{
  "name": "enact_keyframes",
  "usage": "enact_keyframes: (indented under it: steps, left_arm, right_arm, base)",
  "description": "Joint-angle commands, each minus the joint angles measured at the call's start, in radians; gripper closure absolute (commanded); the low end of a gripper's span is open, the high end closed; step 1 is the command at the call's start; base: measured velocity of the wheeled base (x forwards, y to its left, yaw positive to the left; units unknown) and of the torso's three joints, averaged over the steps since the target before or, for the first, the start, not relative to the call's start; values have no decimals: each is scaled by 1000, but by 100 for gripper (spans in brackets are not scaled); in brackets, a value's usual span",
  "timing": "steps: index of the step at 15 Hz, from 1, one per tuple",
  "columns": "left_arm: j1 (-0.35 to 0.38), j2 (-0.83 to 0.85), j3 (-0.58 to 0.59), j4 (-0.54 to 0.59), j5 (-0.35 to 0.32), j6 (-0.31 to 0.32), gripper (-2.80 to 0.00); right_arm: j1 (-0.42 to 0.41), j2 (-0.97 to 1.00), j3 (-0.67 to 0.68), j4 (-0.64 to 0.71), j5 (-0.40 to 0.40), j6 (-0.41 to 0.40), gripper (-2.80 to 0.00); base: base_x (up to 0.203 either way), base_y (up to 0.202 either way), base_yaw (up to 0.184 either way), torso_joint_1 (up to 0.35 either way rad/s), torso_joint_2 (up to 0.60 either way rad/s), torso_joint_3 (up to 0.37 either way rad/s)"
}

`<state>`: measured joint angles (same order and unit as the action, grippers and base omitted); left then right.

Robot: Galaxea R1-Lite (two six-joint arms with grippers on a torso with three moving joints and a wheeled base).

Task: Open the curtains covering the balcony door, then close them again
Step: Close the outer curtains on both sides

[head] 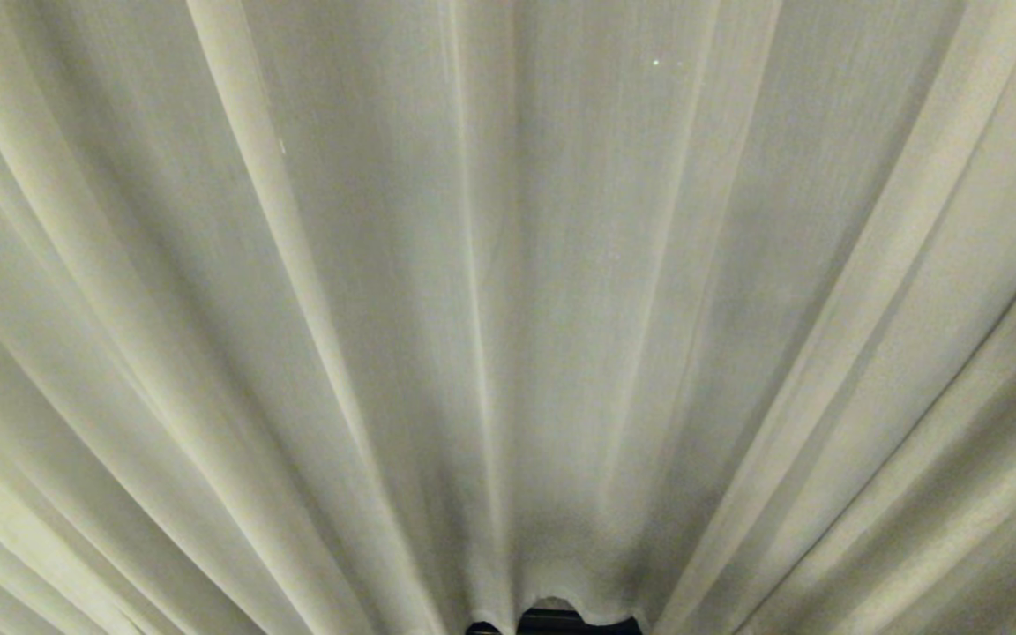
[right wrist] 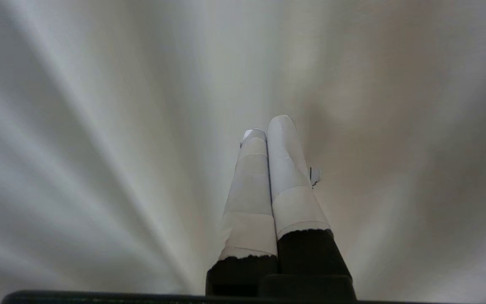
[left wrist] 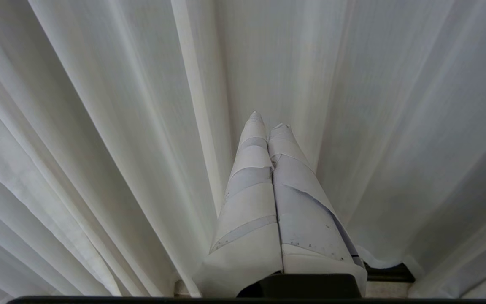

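Cream-white curtains (head: 508,291) hang in long vertical pleats and fill the whole head view; neither arm shows there. The balcony door is hidden behind them. Only a dark strip (head: 552,623) shows under the hem. My left gripper (left wrist: 267,120) points at the curtains (left wrist: 99,126), its tape-wrapped fingers pressed together with nothing between them, close to the fabric. My right gripper (right wrist: 268,125) is likewise shut and empty, aimed at blurred curtains (right wrist: 99,126).
A dark track or frame strip (left wrist: 388,272) runs along the floor under the curtain hem beside my left gripper.
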<state>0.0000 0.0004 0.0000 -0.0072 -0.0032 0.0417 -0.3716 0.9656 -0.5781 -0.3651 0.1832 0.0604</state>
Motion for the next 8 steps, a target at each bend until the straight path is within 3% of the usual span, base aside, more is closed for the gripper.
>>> enact_keyframes:
  steps: [1,6,7,8]
  left_arm:
    - [0,0,0,0,0,0,0]
    - [0,0,0,0,0,0,0]
    - [0,0,0,0,0,1,0]
    - [0,0,0,0,0,0,0]
  right_arm:
    - [-115,-27,-4,-1,3,-4,0]
    - [-202,-38,-40,-6,4,2,0]
    - [-202,-38,-43,-6,4,4,-280]
    - [-204,-38,-51,-3,2,4,-280]
  base:
    - [0,0,0,0,0,0]
    - [0,0,0,0,0,0]
    - [0,0,0,0,0,0]
    - [0,0,0,0,0,0]
